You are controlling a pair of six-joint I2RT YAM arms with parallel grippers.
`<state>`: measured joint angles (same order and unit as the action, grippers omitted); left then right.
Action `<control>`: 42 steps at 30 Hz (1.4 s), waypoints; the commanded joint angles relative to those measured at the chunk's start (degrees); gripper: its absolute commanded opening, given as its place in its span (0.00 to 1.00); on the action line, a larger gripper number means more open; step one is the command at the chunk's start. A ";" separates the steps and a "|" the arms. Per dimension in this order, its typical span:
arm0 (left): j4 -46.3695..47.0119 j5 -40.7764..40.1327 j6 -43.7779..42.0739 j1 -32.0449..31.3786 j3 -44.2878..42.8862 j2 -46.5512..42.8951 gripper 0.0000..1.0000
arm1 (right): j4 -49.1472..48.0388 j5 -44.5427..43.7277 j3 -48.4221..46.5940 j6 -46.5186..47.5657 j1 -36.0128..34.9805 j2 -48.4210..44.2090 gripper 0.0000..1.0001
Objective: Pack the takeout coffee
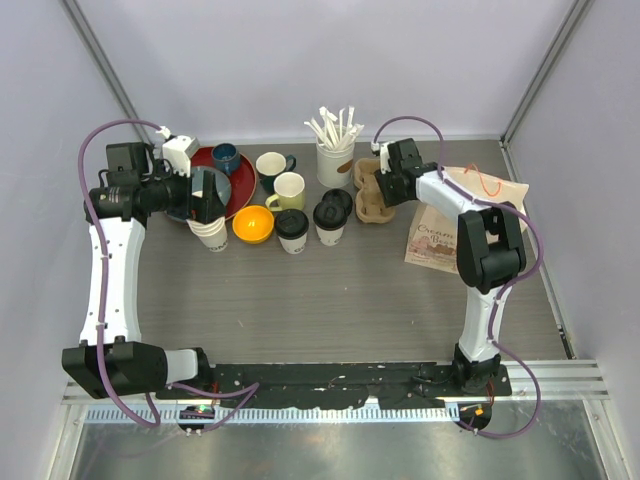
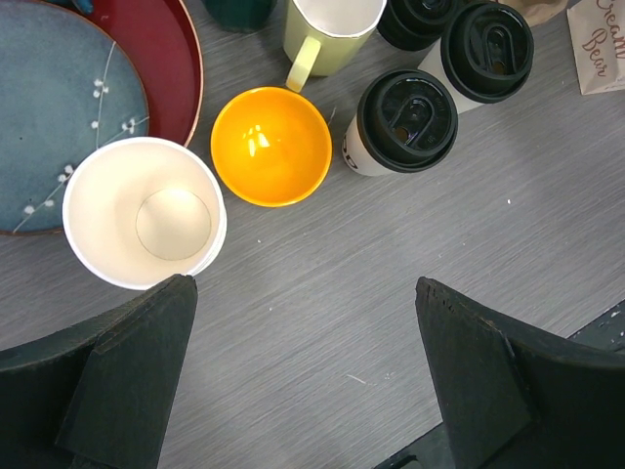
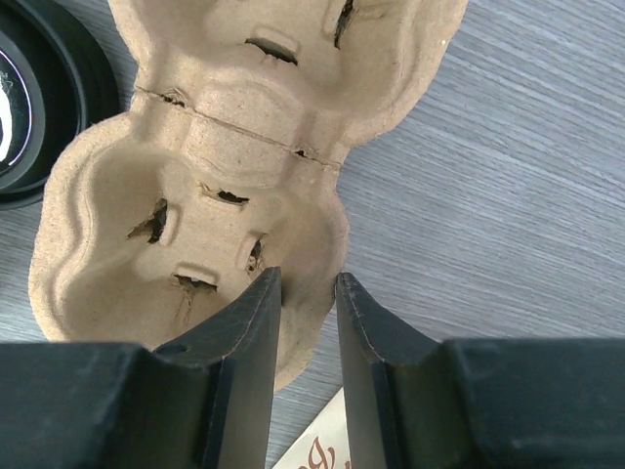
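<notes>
Left arm runs up the 9 o'clock side of the table [image 1: 330, 300], elbow bent, wrist pointing down at a slant, and the left gripper [image 2: 303, 288] hangs wide apart above the cup stack [image 2: 145, 212], nothing between its fingers. At 3 o'clock of that stack sits the orange bowl [image 2: 270, 146], and past it the first coffee [image 2: 407, 119], black lid on, with the second coffee [image 2: 486, 49] just beside it at 3 o'clock. Both stand upright mid-table toward the back, not in any holder. Over to the right arm: it reaches toward 12 o'clock, forearm angled in, and the right gripper [image 3: 308, 283] is down at the carrier [image 3: 215, 147], fingers narrow, one inside a cup well and one outside its wall. Whether the pads truly bite that rim, I can't tell from the wrist view. The carrier lies flat at 3 o'clock of the coffees, near a black lid [image 3: 24, 98] on its 9 o'clock edge, and the paper bag [image 1: 440, 240] lies at 4 o'clock of it. The back edge is crowded with mugs and a stirrer cup [image 1: 335, 160]; the whole 6 o'clock half shows bare wood.
</notes>
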<state>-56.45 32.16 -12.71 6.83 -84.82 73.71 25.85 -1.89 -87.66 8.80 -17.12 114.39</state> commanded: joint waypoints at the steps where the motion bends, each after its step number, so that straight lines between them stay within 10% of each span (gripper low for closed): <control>1: 0.20 1.67 -0.91 0.38 -0.88 -1.20 0.98 | 0.61 0.40 -1.73 0.08 -0.01 0.40 0.32; 23: -0.07 2.73 -0.91 0.38 -1.23 -1.11 0.98 | -3.26 -11.91 2.84 -5.71 -2.65 -9.18 0.01; 42: -0.24 3.52 -1.09 0.38 -0.70 -1.64 0.98 | 0.08 -3.83 12.77 -17.50 -4.32 -14.36 0.01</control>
<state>-56.84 34.15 -12.75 6.85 -84.82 73.71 24.75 -8.95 -76.09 -6.09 -20.03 103.96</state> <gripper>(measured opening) 0.983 0.026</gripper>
